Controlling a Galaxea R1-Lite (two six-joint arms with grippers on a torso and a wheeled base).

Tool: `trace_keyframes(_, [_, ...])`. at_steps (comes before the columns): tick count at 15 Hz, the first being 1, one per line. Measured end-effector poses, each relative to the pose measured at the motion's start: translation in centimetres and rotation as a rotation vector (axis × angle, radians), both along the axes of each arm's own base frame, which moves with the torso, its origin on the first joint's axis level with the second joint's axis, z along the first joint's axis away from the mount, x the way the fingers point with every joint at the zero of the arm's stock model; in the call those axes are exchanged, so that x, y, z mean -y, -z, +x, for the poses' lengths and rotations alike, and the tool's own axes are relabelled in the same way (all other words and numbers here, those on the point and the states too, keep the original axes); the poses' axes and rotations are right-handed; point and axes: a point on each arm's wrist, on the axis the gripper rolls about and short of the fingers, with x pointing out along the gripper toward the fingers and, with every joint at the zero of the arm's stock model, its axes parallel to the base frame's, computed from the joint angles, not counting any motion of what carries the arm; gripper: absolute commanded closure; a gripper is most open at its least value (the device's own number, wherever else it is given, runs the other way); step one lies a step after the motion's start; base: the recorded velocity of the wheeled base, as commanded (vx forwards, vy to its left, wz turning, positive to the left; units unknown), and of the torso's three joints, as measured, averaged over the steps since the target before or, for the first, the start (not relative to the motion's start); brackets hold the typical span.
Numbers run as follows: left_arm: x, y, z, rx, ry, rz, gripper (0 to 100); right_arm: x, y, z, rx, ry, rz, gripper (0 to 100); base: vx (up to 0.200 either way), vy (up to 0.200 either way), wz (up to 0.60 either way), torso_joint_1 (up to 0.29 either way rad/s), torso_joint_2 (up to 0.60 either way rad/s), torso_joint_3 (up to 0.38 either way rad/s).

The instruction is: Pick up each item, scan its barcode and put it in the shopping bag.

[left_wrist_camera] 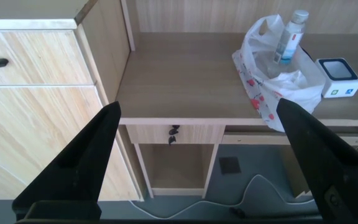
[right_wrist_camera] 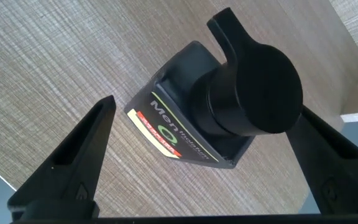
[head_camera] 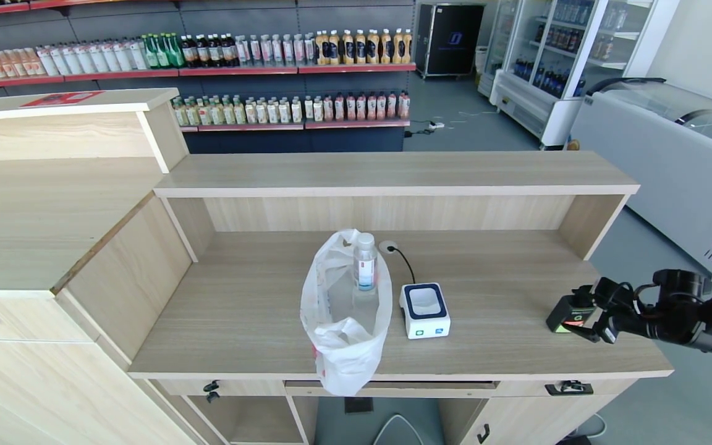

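Checkout counter (head_camera: 504, 296), pale wood. Your right gripper (right_wrist_camera: 205, 109) straddles black container (head_camera: 567, 314) standing at counter's right end; fingers spread, nothing gripped. Container: dark body, round black cap, white-green-red label. White shopping bag (head_camera: 343, 334) mid-counter holds upright clear bottle (head_camera: 365, 262); scanner (head_camera: 424, 309) just beside. Your left gripper (left_wrist_camera: 197, 109) gapes wide, apart from counter.

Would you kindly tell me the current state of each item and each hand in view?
shopping bag: open, slumped over the counter's front edge.
bottle: upright, capped, apparently inside the bag's mouth.
scanner: flat on the counter, cable attached.
black item: capped, between the right hand's fingers.
right hand: open around the black item.
left hand: open, empty.
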Motion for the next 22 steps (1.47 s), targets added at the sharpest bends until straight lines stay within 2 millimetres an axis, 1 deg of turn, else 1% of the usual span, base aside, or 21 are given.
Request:
trace_keyframes(2, [0.0,0.0,0.0,0.0,0.0,0.0,0,-0.2,0.2,0.2,0.0,-0.006,0.0,0,0.0,0.0,0.0,0.0,0.0,0.0])
trace_keyframes(3, [0.0,0.0,0.0,0.0,0.0,0.0,0,-0.2,0.3,0.3,-0.001,-0.008,0.001,100,0.0,0.0,0.0,0.0,0.0,0.0])
trace_keyframes(7, [0.0,0.0,0.0,0.0,0.0,0.0,0,-0.9,0.9,0.5,-0.016,-0.025,0.008,100,0.0,0.0,0.0,0.0,0.0,0.0])
trace_keyframes(10, [0.0,0.0,0.0,0.0,0.0,0.0,0,-1.0,0.9,0.6,-0.007,-0.027,0.001,100,0.0,0.0,0.0,0.0,0.0,0.0])
trace_keyframes(11, [0.0,0.0,0.0,0.0,0.0,0.0,0,-1.0,0.5,0.8,0.02,-0.03,-0.011,100,0.0,0.0,0.0,0.0,0.0,0.0])
trace_keyframes(12, [0.0,0.0,0.0,0.0,0.0,0.0,0,-0.9,-0.4,1.0,0.075,-0.029,-0.037,100,0.0,0.0,0.0,0.0,0.0,0.0])
trace_keyframes(14, [0.0,0.0,0.0,0.0,0.001,0.0,0,-1.0,-2.5,0.7,0.154,-0.028,-0.073,100,0.0,0.0,0.0,0.0,0.0,0.0])
trace_keyframes(15, [0.0,0.0,0.0,0.0,0.0,0.0,0,-1.1,-4.2,0.2,0.2,-0.028,-0.093,100,0.0,0.0,0.0,0.0,0.0,0.0])
trace_keyframes(16, [0.0,0.0,0.0,0.0,0.0,0.0,0,-1.3,-6.1,-1.0,0.236,-0.021,-0.11,100,0.0,0.0,0.0,0.0,0.0,0.0])
trace_keyframes(17, [0.0,0.0,0.0,0.0,0.001,0.0,0,-1.6,-7.8,-2.6,0.26,-0.016,-0.121,100,0.0,0.0,0.0,0.0,0.0,0.0])
trace_keyframes(18, [0.0,0.0,0.0,0.0,0.0,0.0,0,-2.2,-9.5,-4.6,0.291,-0.014,-0.138,100,0.0,0.0,0.0,0.0,0.0,0.0])
trace_keyframes(20, [0.0,0.0,0.0,0.0,0.0,0.0,0,-3.6,-13.0,-8.5,0.386,-0.033,-0.22,100,0.0,0.0,0.0,0.0,0.0,0.0])
trace_keyframes(21, [0.0,0.0,0.0,0.0,0.0,0.0,0,-4.6,-15.0,-10.2,0.453,-0.075,-0.282,100,0.0,0.0,0.0,0.0,0.0,0.0])
trace_keyframes(22, [0.0,0.0,0.0,0.0,0.0,0.0,0,-6.0,-17.4,-11.7,0.557,-0.153,-0.374,100,0.0,0.0,0.0,0.0,0.0,0.0])
